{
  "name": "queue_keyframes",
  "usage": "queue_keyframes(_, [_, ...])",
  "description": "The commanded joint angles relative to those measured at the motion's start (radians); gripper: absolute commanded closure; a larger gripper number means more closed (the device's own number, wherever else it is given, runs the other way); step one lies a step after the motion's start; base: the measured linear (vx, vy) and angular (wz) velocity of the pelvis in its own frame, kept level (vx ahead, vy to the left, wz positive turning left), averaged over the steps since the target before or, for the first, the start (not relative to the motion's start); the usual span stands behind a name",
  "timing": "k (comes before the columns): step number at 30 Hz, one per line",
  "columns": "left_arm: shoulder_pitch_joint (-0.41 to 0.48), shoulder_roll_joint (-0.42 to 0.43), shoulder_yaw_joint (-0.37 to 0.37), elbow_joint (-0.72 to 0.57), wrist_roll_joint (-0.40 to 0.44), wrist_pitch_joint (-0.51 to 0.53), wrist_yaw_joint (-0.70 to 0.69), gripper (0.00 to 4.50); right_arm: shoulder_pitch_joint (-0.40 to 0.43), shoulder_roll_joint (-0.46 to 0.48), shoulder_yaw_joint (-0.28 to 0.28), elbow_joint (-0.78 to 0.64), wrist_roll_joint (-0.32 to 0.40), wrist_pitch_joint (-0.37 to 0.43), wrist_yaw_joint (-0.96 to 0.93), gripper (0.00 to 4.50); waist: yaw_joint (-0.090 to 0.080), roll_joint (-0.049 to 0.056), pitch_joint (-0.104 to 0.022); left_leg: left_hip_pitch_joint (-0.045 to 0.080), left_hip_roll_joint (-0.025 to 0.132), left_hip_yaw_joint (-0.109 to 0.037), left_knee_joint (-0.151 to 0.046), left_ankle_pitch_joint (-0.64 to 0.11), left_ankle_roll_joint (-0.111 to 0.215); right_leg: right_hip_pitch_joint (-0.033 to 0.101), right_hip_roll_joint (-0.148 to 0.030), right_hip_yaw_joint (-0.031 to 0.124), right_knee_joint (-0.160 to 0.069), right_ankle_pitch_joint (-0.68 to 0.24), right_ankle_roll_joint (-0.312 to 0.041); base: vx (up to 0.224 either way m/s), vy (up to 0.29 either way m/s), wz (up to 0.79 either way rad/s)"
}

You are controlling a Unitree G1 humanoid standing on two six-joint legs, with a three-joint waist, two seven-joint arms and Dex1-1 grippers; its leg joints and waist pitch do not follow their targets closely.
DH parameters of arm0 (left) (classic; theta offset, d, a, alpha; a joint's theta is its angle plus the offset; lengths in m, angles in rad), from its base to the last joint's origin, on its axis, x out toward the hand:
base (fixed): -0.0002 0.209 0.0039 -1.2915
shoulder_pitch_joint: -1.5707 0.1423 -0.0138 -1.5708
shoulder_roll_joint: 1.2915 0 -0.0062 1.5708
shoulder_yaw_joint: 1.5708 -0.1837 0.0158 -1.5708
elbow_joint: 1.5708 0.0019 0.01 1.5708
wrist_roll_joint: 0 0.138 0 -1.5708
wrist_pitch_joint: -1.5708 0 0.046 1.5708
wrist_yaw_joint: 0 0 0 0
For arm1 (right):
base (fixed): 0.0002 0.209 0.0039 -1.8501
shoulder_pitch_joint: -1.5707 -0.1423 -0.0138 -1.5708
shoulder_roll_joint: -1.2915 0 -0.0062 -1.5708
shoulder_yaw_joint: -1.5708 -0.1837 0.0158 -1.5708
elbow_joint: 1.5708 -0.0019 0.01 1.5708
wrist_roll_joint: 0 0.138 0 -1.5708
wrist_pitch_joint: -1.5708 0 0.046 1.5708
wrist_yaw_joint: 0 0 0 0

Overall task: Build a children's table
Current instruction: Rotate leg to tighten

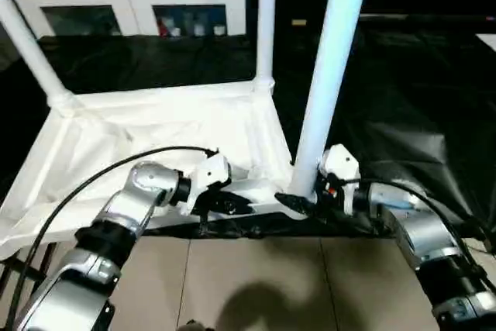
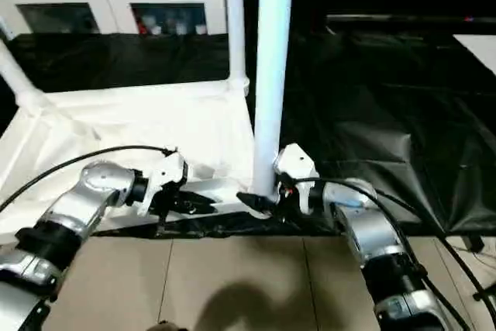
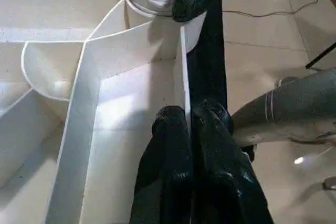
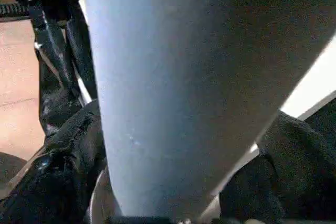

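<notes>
Legs stand in three corner sockets of the upturned table top (image 1: 163, 125) on the black-draped surface (image 1: 403, 106). Left pincer (image 3: 190, 145) pinches its near rim. Right pincer (image 4: 173, 182), wide open, straddles the nearest leg (image 1: 329, 67). Fourth leg apparently remains.

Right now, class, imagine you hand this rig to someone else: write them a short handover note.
Left claw: shut on the near rim of the table top.
Right claw: fingers wide, either side of the near leg at its base.
Top lies underside up on the black sheet.
Done: three legs stand in corner sockets, including the far leg and the left leg.
Left: the fourth leg, then turn it over.
</notes>
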State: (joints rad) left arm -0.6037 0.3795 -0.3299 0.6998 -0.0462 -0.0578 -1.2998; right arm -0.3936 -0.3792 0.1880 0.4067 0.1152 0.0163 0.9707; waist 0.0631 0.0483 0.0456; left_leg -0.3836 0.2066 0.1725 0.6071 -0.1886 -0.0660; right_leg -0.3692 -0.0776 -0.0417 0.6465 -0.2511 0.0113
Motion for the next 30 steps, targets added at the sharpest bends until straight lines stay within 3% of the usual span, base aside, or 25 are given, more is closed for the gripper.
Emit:
queue_keyframes(1, [-0.015, -0.005, -0.03, 0.047, 0.033, -0.059, -0.031, 4.49, -0.018, -0.002, 0.014, 0.01, -0.01, -0.018, 0.013, 0.0, -0.001, -0.011, -0.06, 0.018, 0.02, -0.001, -0.069, -0.142, 0.052, 0.036, -0.055, 0.035, -0.081, 0.028, -0.276, 0.0, 0.0, 0.0])
queue_keyframes(4, [-0.023, -0.009, -0.035, 0.076, 0.04, -0.115, -0.041, 4.49, -0.025, -0.004, 0.024, 0.014, -0.016, -0.026, 0.026, 0.0, 0.0, -0.012, -0.06, 0.016, 0.022, -0.002, -0.071, -0.147, 0.049, 0.037, -0.055, 0.034, -0.079, 0.032, -0.273, 0.0, 0.0, 0.0])
queue_keyframes(10, [-0.04, -0.01, -0.021, 0.117, 0.037, -0.121, -0.04, 4.49, -0.033, -0.011, 0.035, 0.029, -0.018, -0.017, 0.055, 0.0, 0.002, -0.015, -0.061, 0.015, 0.021, 0.0, -0.068, -0.127, 0.065, 0.036, -0.056, 0.034, -0.078, 0.054, -0.279, 0.0, 0.0, 0.0])
queue_keyframes(15, [-0.053, -0.007, -0.017, 0.149, 0.041, -0.085, -0.058, 4.5, -0.045, -0.003, 0.036, 0.052, -0.008, 0.007, 0.077, 0.47, 0.002, -0.017, -0.057, 0.016, 0.022, 0.001, -0.072, -0.155, 0.056, 0.034, -0.057, 0.035, -0.083, -0.018, -0.279, 0.0, 0.0, 0.0])
queue_keyframes(22, [-0.062, -0.009, -0.005, 0.165, 0.014, -0.017, -0.119, 4.5, -0.083, 0.025, 0.024, 0.117, 0.039, 0.065, 0.139, 0.88, 0.001, -0.016, -0.06, 0.014, 0.023, 0.0, -0.071, -0.127, 0.069, 0.035, -0.057, 0.033, -0.078, 0.03, -0.298, 0.0, 0.0, 0.0])
queue_keyframes(30, [-0.071, -0.002, -0.009, 0.169, 0.018, 0.012, -0.14, 4.5, -0.104, 0.035, 0.019, 0.153, 0.039, 0.068, 0.158, 1.73, 0.001, -0.014, -0.058, 0.014, 0.025, 0.0, -0.073, -0.136, 0.066, 0.034, -0.058, 0.032, -0.079, 0.017, -0.301, 0.0, 0.0, 0.0])
